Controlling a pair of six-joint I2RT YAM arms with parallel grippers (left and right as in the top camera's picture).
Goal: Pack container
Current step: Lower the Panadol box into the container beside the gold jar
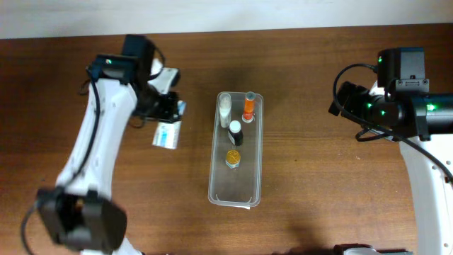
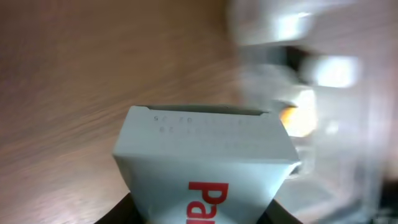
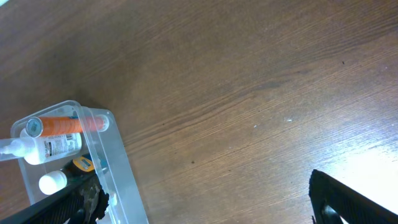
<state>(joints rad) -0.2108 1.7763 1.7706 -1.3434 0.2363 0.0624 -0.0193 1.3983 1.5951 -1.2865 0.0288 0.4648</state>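
The clear plastic container (image 1: pixel 236 180) lies lengthwise at the table's middle. It holds a white bottle (image 1: pixel 225 106), an orange tube (image 1: pixel 249 106), a white-capped dark bottle (image 1: pixel 235 132) and a small amber jar (image 1: pixel 233 157). My left gripper (image 1: pixel 168 113) is shut on a white box with red lettering (image 2: pixel 205 174), held left of the container; the box also shows in the overhead view (image 1: pixel 167 134). My right gripper (image 3: pixel 205 205) is open and empty over bare wood to the right of the container (image 3: pixel 118 168).
The brown wooden table (image 1: pixel 318 177) shows bare wood round the container. The table's far edge runs along the top of the overhead view. The right arm's base stands at the right edge.
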